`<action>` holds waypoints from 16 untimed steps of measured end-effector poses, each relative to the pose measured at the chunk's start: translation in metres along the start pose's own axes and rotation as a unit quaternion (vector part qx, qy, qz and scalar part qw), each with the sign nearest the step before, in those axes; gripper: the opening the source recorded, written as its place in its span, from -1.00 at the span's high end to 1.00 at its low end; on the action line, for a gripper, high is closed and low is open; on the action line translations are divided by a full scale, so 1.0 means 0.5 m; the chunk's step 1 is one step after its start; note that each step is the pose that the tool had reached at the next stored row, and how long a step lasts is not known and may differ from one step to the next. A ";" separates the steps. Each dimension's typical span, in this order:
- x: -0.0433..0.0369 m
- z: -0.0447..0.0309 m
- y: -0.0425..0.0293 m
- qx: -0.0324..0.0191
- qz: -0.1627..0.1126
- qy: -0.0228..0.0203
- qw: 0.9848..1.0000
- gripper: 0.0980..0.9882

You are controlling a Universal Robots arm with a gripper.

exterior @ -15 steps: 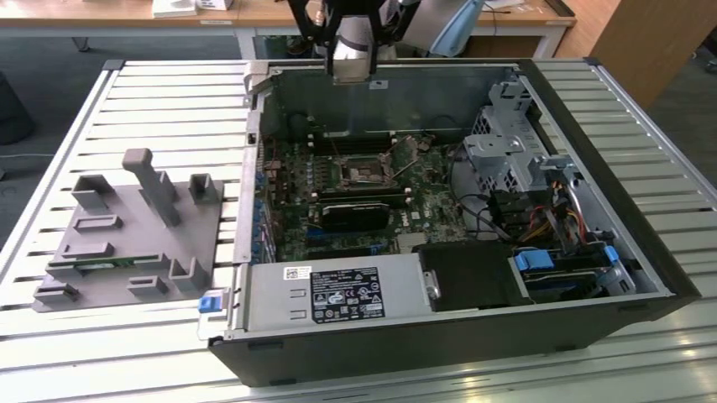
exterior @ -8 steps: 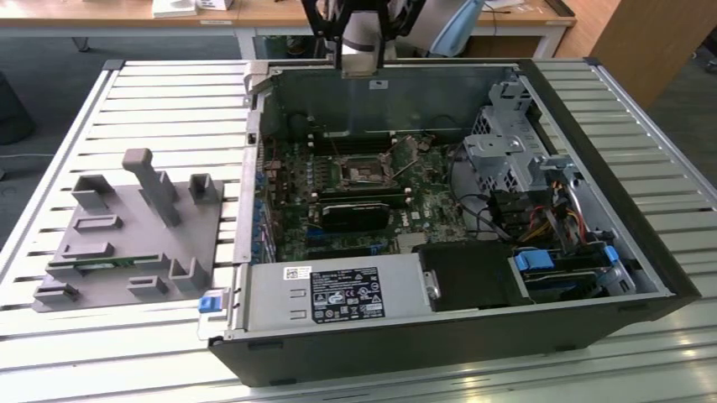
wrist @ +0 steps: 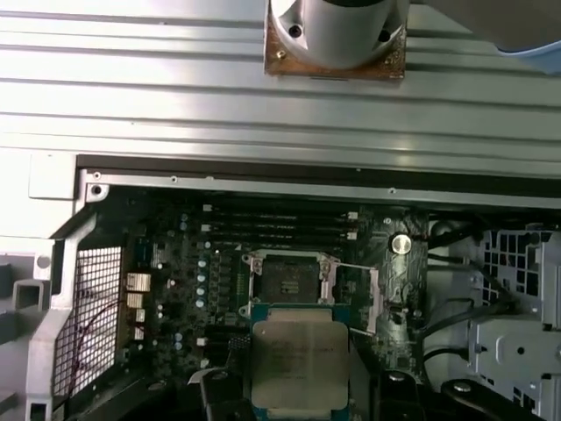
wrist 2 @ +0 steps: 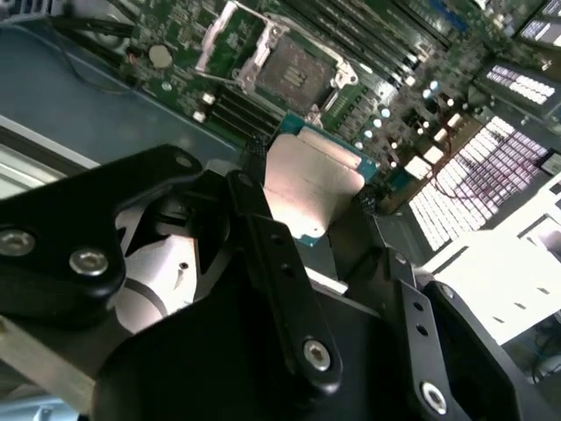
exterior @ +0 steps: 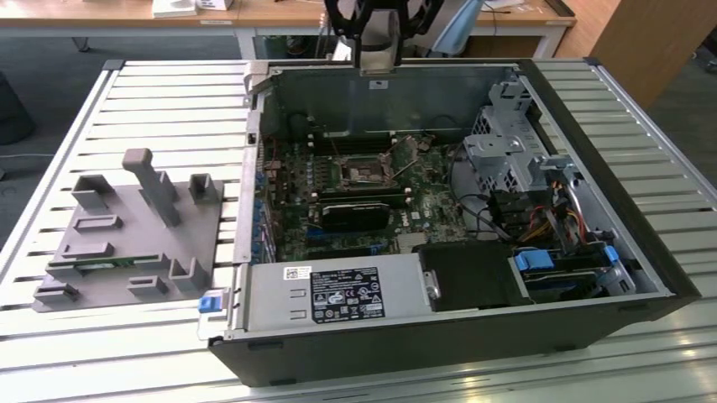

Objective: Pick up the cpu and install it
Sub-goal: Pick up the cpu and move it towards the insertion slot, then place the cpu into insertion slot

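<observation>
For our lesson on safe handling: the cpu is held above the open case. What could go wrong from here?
The tool grips the cpu by its edges alone; it might slip and fall onto the motherboard. Lowered skewed, it could catch the opened bracket beside the socket or damage its contacts.

Finding one: my gripper (wrist 2: pixel 308 175) is closed on the cpu (wrist 2: pixel 314 193), with the black fingers (wrist 2: pixel 267 250) clamping two opposite edges. The chip sits flat between the tips, its metal face visible in both wrist views. Finding two: in the first wrist view the gripper (wrist: pixel 300 390) carries the cpu (wrist: pixel 298 364) squarely, no visible tilt. Finding three: in the exterior view my gripper (exterior: pixel 379 60) hangs pointing straight down.
</observation>
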State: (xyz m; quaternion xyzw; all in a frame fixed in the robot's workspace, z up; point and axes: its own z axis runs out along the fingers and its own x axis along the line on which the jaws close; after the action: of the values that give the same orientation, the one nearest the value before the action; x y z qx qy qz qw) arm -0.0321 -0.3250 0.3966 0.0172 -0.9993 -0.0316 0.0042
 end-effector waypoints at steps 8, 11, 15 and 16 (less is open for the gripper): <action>-0.014 0.000 -0.001 0.000 0.004 0.000 1.000 0.02; -0.014 0.000 -0.001 0.000 0.008 -0.001 1.000 0.02; -0.014 0.000 0.000 0.000 0.019 -0.001 1.000 0.02; -0.014 0.000 0.000 0.000 0.023 -0.001 1.000 0.02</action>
State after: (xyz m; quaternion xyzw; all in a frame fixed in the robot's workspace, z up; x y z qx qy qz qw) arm -0.0251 -0.3249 0.3964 -0.0061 -0.9995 -0.0317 0.0035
